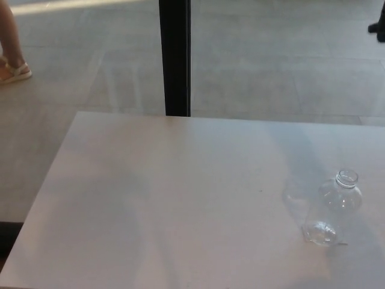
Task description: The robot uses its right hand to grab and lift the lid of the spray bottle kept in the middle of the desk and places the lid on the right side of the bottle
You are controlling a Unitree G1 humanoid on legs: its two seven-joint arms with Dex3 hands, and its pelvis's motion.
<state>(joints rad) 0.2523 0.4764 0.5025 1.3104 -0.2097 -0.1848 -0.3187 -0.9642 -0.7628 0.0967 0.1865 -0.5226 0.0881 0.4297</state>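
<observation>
A clear plastic spray bottle (338, 203) stands on the white desk (180, 198) near its right side, its neck open with no lid on it. Only a small black part of my right hand (378, 28) shows at the top right edge of the head view, high above and right of the bottle. The lid itself is hidden from view. My left hand does not show.
A black post (174, 57) rises behind the desk's far edge. A person's leg and sandalled foot (12, 66) stand on the grey floor at the top left. The desk's left edge runs diagonally at the left.
</observation>
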